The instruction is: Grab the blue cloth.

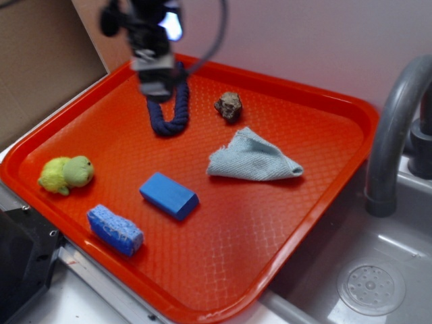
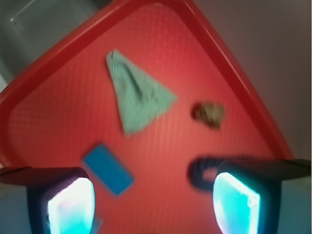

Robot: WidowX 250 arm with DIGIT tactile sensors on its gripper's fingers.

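Both fingers point(image 2: 70, 204) spread apart, the arm hangs high above the tray point(image 1: 297, 229), far from the blue cloth point(image 1: 253, 158).

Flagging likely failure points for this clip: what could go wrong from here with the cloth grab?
The open gripper is well off the blue cloth, above the dark rope, so it may snag that. The blue block and blue sponge could be mistaken for the target. The cloth lies thin and flat on the tray; fingers may slip off.

One cloth point(image 1: 252, 158), block point(image 1: 169, 195), sponge point(image 1: 115, 229), rope point(image 1: 170, 111), rock point(image 1: 229, 105), toy point(image 1: 66, 174).
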